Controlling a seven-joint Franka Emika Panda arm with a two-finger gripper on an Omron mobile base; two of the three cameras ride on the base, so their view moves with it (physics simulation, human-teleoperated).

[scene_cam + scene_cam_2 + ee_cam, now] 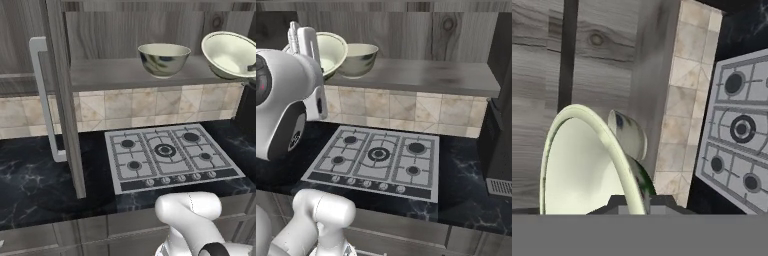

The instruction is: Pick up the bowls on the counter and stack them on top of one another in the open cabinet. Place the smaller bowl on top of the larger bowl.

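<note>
The larger mottled bowl stands upright on the grey shelf of the open cabinet, and also appears as the deep bowl in the right base view. My gripper is shut on the rim of the smaller bowl, cream inside with a dark green pattern outside. It holds that bowl steeply tilted at shelf height, just to the right of the mottled bowl and apart from it. In the hand view the pale bowl is close up. The mottled bowl shows partly behind its rim.
The cabinet door stands open on the left with its long silver handle. The steel gas hob is set into the black marble counter below the shelf. A dark cabinet side rises at the right.
</note>
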